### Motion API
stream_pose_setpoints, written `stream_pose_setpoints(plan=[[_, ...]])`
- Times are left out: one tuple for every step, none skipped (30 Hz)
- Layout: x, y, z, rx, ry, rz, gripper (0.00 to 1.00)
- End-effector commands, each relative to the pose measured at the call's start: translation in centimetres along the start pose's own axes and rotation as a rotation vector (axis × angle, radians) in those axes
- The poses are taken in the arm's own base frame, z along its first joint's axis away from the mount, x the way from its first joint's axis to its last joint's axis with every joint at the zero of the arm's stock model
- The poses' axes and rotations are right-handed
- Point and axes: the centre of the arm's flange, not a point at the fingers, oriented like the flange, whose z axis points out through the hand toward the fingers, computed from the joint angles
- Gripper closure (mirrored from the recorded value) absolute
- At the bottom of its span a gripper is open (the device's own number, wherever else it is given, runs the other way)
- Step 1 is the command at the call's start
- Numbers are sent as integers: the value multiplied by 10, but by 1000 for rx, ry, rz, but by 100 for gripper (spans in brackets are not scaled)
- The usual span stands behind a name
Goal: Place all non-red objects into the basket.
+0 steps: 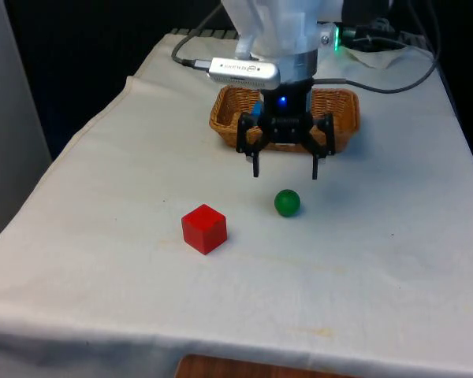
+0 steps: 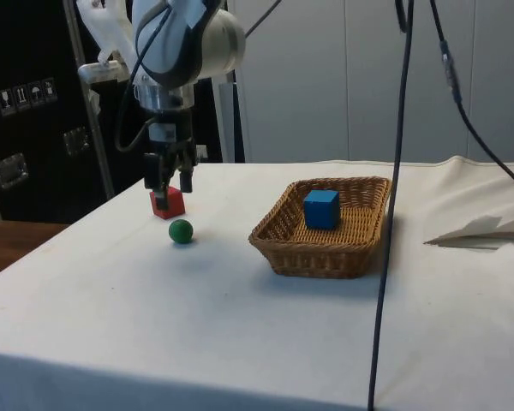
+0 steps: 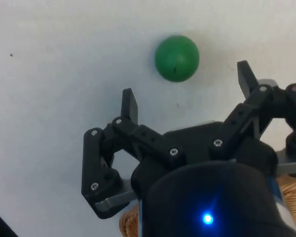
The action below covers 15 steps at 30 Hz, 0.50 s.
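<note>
Your end effector (image 1: 285, 172) hangs wide open and empty above the green ball (image 1: 287, 202) on the bench (image 1: 102, 276). Lower it, centre the fingers (image 3: 130, 104), close, then carry to the basket (image 1: 343, 118).

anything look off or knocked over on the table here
Nothing stands out. The basket sits upright with the blue cube inside. The green ball and red cube rest apart on the cloth. The gripper hangs open above the ball, holding nothing.

Bright even light, soft shadows
</note>
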Motion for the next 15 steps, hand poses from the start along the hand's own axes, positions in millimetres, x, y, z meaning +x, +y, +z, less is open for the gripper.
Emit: stream_pose_setpoints(plan=[[1,-1,3,13,-5,1,0],[0,0,1,0,-1,0,0],[1,-1,4,14,-7,0,0],[2,-1,7,15,-8,0,0],[3,-1,9,17,-9,2,0],[3,-1,12,18,-11,3,0],[3,-1,15,18,-12,2,0],[4,-1,16,19,-12,2,0],[5,1,20,21,-12,2,0],[5,1,23,22,-14,1,0],[6,2,24,23,-15,1,0],[6,2,26,23,-16,0,0],[6,2,26,12,-14,2,0],[6,3,27,24,-16,1,0],[6,3,29,26,-17,-1,0]])
